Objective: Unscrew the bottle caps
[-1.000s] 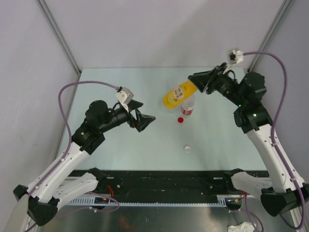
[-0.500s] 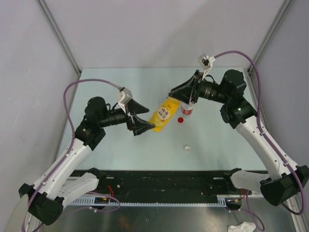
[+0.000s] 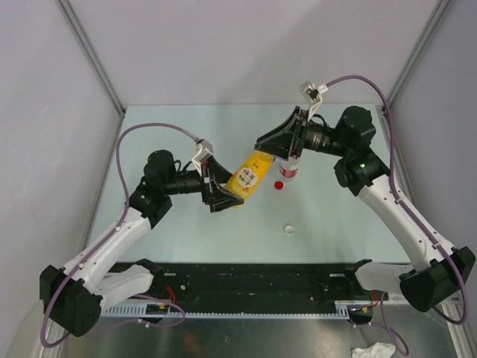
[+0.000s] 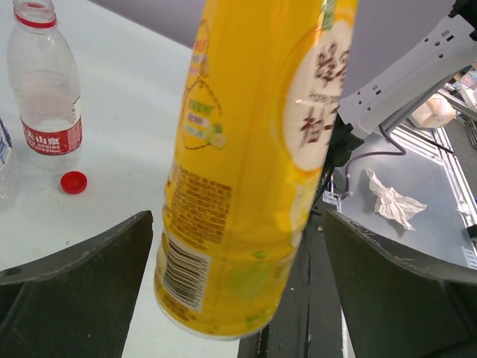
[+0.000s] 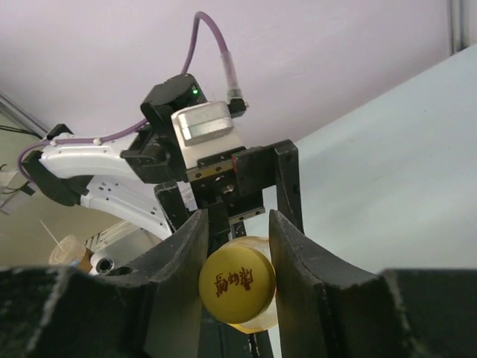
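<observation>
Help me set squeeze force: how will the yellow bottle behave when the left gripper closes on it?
The yellow bottle looks full, so likely heavy. Its glossy round wall may slip or rotate inside the open left gripper. Hanging tilted from the right gripper, it might swing.

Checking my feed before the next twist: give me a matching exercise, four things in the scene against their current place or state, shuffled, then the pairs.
Things:
1. yellow bottle
2. red cap
3. red-label bottle
4. left gripper

States:
A. standing upright, neck uncapped
B. open, a finger on each side of the yellow bottle's lower end
C. tilted in the air, cap end in the right gripper
D. lying on the table, beside the red-label bottle

Pairs: 1-C, 2-D, 3-A, 4-B
</observation>
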